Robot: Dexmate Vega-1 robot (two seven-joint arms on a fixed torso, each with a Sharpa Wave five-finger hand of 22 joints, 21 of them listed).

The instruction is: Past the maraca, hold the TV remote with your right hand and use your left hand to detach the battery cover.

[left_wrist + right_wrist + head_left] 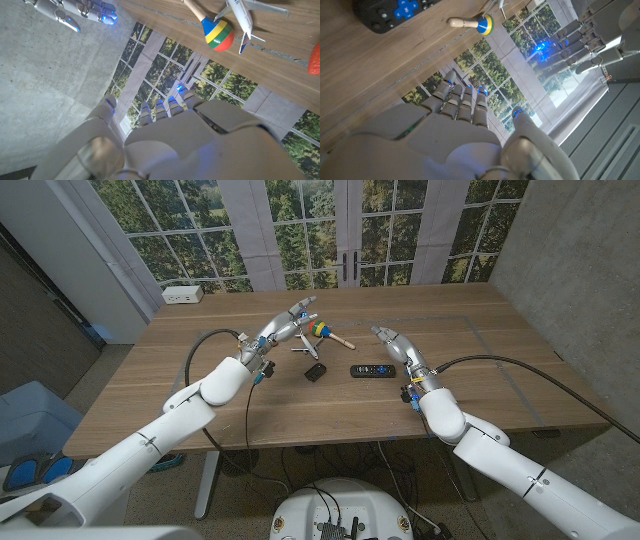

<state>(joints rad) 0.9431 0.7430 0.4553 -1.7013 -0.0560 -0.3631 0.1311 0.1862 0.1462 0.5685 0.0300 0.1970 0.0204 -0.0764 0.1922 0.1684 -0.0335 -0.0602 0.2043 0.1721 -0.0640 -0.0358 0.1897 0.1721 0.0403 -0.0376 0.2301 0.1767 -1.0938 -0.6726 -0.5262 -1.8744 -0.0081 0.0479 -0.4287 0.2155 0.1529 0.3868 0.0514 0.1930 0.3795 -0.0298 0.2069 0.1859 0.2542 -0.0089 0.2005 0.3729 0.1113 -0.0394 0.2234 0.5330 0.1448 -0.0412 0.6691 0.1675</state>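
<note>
The black TV remote point(372, 370) point(395, 12) lies flat near the table's middle. A small black piece point(316, 372) lies just to its left. Behind them lies the maraca point(325, 332) point(218, 35) point(470, 22), a striped ball on a wooden handle. My right hand point(393, 343) point(465, 107) hovers behind and to the right of the remote, fingers straight and apart, holding nothing. My left hand point(283, 327) point(165, 112) is raised left of the maraca, fingers extended, also holding nothing. My right hand point(75, 12) also shows in the left wrist view, and my left hand point(585, 40) in the right wrist view.
A white toy plane point(245, 15) point(305, 347) stands next to the maraca, close to my left hand. An orange-red object point(315, 57) sits beside it. A white power strip point(183, 295) lies at the table's back left. Bare wood point(480, 380) stretches to the right.
</note>
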